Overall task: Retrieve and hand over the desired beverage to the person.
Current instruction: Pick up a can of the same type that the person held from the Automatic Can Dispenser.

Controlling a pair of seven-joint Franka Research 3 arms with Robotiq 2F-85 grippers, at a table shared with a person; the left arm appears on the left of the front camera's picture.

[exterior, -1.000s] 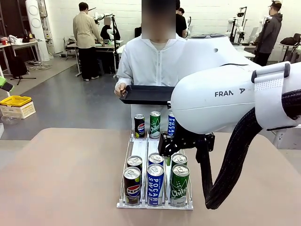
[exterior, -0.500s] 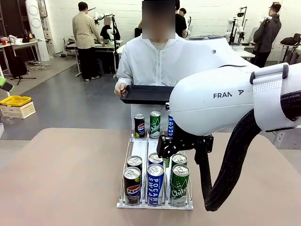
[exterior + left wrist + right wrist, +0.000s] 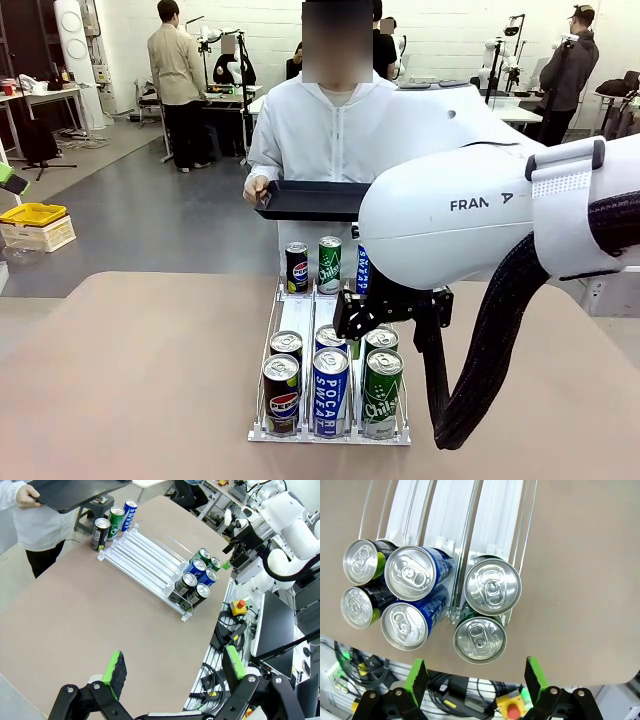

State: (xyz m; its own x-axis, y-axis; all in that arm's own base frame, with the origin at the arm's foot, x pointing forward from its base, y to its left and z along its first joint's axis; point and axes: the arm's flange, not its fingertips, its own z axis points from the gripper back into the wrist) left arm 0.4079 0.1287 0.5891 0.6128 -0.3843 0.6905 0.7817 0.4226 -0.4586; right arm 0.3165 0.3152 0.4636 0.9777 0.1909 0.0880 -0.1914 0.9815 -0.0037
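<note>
A clear three-lane rack (image 3: 296, 312) holds drink cans. At its near end stand two black Pepsi cans (image 3: 282, 395), two blue Pocari Sweat cans (image 3: 330, 390) and two green Chilsung cans (image 3: 382, 392). One can of each kind stands at the far end (image 3: 329, 264). My right gripper (image 3: 352, 335) hovers open just above the near cans. From its wrist it looks down over the green cans (image 3: 480, 640), fingers (image 3: 415, 676) spread, holding nothing. My left gripper (image 3: 175, 665) is open, high above the table's left side. The person (image 3: 320, 130) holds a black tray (image 3: 310, 200) beyond the far edge.
The rack (image 3: 150, 555) lies near the middle of the brown table (image 3: 130, 380), with bare tabletop to its left and right. My bulky right arm (image 3: 470, 220) covers the right side of the front view. Other people and tables stand far behind.
My right arm has edged slightly to the left above the near cans. Both grippers stay open and the cans have not moved.
</note>
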